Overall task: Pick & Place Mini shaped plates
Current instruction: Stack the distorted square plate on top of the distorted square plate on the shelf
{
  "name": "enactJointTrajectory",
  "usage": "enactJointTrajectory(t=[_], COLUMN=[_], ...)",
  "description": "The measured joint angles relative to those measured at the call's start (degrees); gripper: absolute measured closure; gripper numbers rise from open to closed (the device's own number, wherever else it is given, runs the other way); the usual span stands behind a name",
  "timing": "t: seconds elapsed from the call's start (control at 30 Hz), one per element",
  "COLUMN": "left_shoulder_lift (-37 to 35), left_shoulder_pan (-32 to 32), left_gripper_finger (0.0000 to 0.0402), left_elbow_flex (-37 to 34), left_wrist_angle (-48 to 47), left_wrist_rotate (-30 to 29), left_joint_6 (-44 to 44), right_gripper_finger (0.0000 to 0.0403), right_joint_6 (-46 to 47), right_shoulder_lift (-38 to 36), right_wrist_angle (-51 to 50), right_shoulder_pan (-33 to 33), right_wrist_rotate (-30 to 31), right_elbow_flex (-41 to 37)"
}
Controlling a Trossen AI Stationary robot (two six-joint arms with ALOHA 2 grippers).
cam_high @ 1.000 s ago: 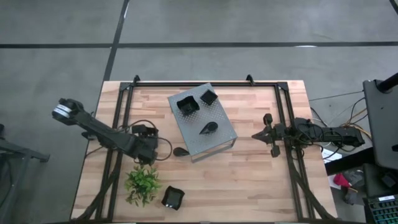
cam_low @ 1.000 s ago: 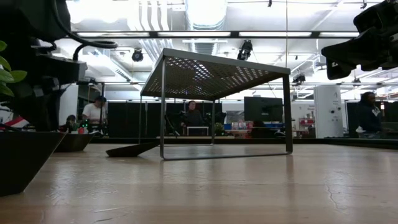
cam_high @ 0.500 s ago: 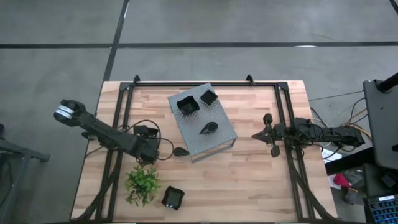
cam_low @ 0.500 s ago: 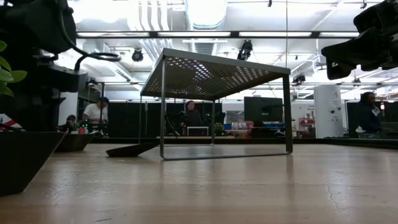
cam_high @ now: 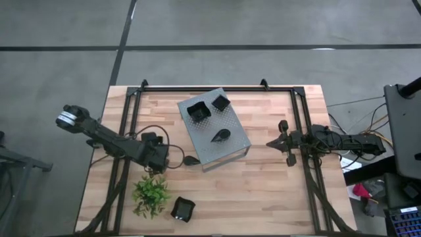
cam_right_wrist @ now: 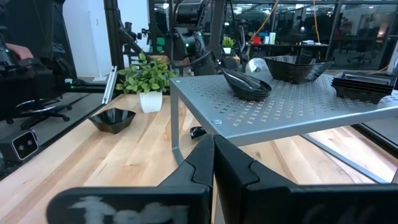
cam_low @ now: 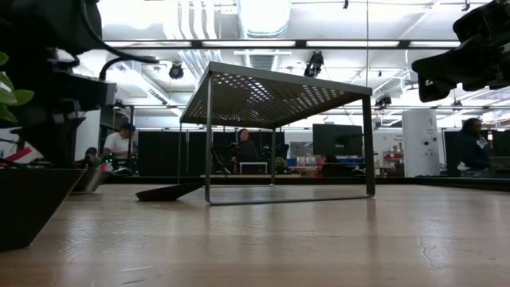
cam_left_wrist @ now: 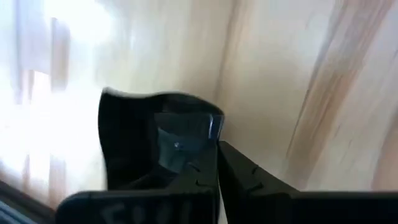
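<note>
My left gripper point(cam_high: 162, 160) points steeply down at the table's left, left of the grey perforated box point(cam_high: 214, 128), and is shut at a small glossy black plate point(cam_left_wrist: 130, 137), which the high view hides under it. The low view shows that plate point(cam_low: 89, 180) on the wood. A leaf plate point(cam_high: 191, 160) lies on the table by the box's near left leg. A square plate point(cam_high: 183, 209) sits near the front edge. Three more plates point(cam_high: 197, 110) rest on the box top. My right gripper point(cam_high: 270, 143) waits shut at the right, held level. My left gripper meets the black plate at its raised rim point(cam_left_wrist: 199, 124), at one corner, coming from above and slanting steeply down. The fingers point(cam_left_wrist: 249, 180) stand closed together; my own left finger hides how far the rim reaches between them. The plate sits low on the table.
A green plant point(cam_high: 151, 195) in a white pot stands close to the near side of my left gripper. The box stands on thin legs with open room beneath. Black frame rails point(cam_high: 128, 131) run along the table's left, right and far sides. People sit in the room beyond.
My left gripper has shut at the small plate beneath it while keeping its place. The plate stays on the table.
</note>
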Motion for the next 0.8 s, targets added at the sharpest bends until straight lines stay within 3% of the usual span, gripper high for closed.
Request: enactJointTrajectory(t=[0.8], left_shoulder_lift=[-0.02], left_shoulder_pan=[0.02], left_gripper_finger=[0.0401], left_elbow_flex=[12.46], left_wrist_angle=[-16.84], left_wrist_rotate=[-4.29], left_joint_6=[-2.77], right_gripper_finger=[0.0394], right_joint_6=[0.0], right_shoulder_lift=[0.0], right_wrist_angle=[0.0], right_shoulder_pan=[0.0], right_wrist_rotate=[0.0], right_elbow_flex=[0.0])
